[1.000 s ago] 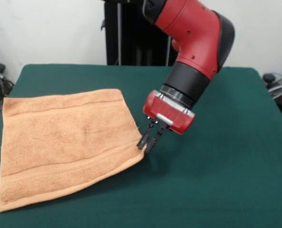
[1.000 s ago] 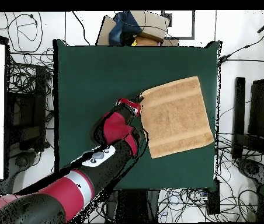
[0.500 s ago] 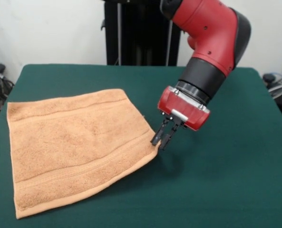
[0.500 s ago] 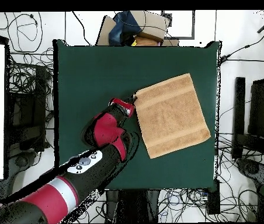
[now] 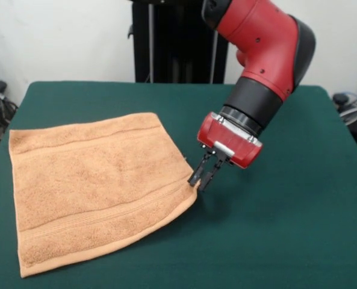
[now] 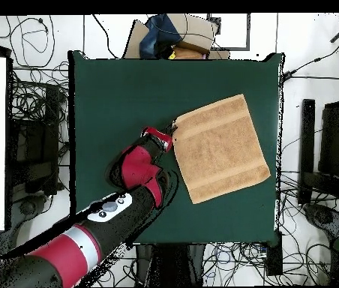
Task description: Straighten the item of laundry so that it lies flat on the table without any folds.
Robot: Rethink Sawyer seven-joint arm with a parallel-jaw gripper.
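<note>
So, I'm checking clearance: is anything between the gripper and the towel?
Nothing visible. The gripper is right at the corner of the towel, with only bare green table around it.

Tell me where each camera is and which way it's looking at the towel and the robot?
Front view: sits across the table, facing the robot; shows the red arm's end coming down, gripper at the towel corner.
Overhead view: sits above, looking straight down; shows the whole arm reaching up from the picture's bottom to the towel.
Both share the green table, the towel, and the gripper holding up one corner.
</note>
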